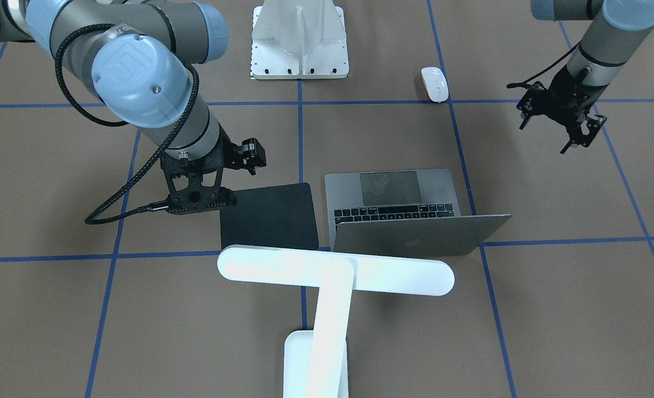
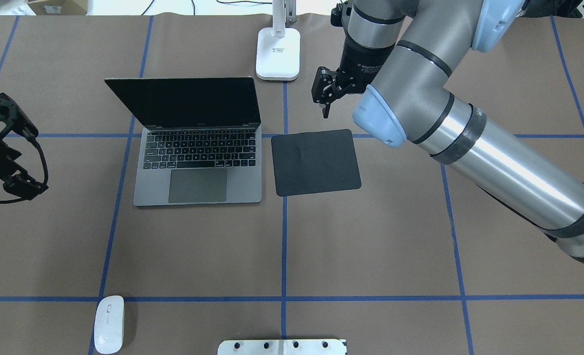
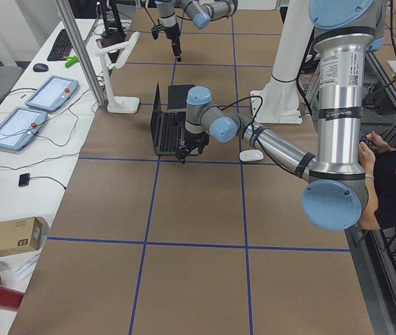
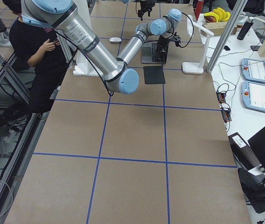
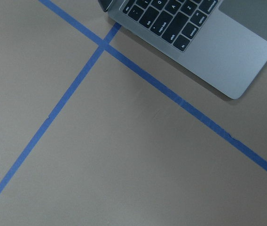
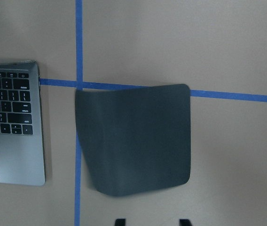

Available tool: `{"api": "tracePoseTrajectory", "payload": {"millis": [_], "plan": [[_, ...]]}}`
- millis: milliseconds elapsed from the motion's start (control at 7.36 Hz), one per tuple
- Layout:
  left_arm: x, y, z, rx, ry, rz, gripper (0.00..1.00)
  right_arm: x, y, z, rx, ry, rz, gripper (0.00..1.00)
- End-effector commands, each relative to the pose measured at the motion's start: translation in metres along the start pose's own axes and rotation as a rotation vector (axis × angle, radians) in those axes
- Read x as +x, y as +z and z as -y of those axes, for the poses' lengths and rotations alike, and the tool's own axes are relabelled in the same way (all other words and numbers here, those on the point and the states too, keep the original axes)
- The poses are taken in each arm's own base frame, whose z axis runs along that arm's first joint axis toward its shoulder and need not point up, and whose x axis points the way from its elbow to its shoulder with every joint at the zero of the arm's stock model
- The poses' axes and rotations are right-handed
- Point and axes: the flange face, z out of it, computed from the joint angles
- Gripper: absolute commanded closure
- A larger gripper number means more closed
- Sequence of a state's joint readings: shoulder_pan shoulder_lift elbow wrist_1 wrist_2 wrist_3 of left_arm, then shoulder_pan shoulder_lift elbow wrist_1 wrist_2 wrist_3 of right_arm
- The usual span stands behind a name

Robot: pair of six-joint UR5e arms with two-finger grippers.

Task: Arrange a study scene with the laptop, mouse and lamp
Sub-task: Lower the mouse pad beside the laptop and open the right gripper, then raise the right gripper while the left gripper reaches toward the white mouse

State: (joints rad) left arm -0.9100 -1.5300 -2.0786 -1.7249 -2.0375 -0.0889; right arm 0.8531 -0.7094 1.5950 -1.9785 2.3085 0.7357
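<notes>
The laptop (image 2: 198,148) stands open left of the table's middle, with its screen dark; its lid back faces the front view (image 1: 415,235). The white mouse (image 2: 109,324) lies alone at the near left, and also shows in the front view (image 1: 434,84). The lamp (image 1: 332,273) stands at the far edge, base (image 2: 278,54) behind the laptop's right corner. My right gripper (image 2: 327,101) hovers open and empty over the far edge of the black mouse pad (image 2: 316,161); its fingertips (image 6: 119,221) show apart. My left gripper (image 2: 3,148) hangs open and empty left of the laptop.
The white ribbed mount (image 1: 299,41) stands at the table's near edge by the robot, and shows in the overhead view (image 2: 282,347). Blue tape lines grid the brown table. A person sits beside the robot's base (image 3: 386,174). Tablets lie on the side desk (image 3: 31,105).
</notes>
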Motion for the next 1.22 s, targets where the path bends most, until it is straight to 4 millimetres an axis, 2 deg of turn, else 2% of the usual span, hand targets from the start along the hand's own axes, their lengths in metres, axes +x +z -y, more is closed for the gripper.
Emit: {"api": "tracePoseTrajectory", "payload": {"millis": [0, 136, 408, 544, 680, 816, 951, 1087], "plan": [[0.005, -0.003, -0.007, 0.043, -0.118, -0.032, 0.00, 0.031, -0.001, -0.026, 0.063, -0.051, -0.032, 0.00], [0.009, -0.002, -0.014, 0.054, -0.127, -0.068, 0.00, 0.042, -0.003, -0.040, 0.073, -0.088, -0.028, 0.00], [0.020, 0.006, -0.033, 0.055, -0.278, -0.099, 0.00, 0.043, -0.009, -0.045, 0.145, -0.146, 0.027, 0.00], [0.035, 0.015, -0.039, 0.046, -0.370, -0.131, 0.00, 0.060, 0.003, -0.046, 0.179, -0.181, 0.050, 0.00], [0.059, 0.014, -0.037, 0.028, -0.449, -0.165, 0.00, 0.062, 0.003, -0.049, 0.186, -0.187, 0.054, 0.00], [0.098, 0.006, -0.038, -0.001, -0.546, -0.216, 0.00, 0.060, 0.002, -0.050, 0.190, -0.192, 0.054, 0.00], [0.130, 0.013, -0.045, -0.036, -0.587, -0.217, 0.00, 0.059, 0.003, -0.050, 0.202, -0.208, 0.043, 0.00], [0.144, 0.024, -0.052, -0.048, -0.579, -0.190, 0.00, 0.051, 0.009, -0.053, 0.196, -0.226, 0.043, 0.00]]}}
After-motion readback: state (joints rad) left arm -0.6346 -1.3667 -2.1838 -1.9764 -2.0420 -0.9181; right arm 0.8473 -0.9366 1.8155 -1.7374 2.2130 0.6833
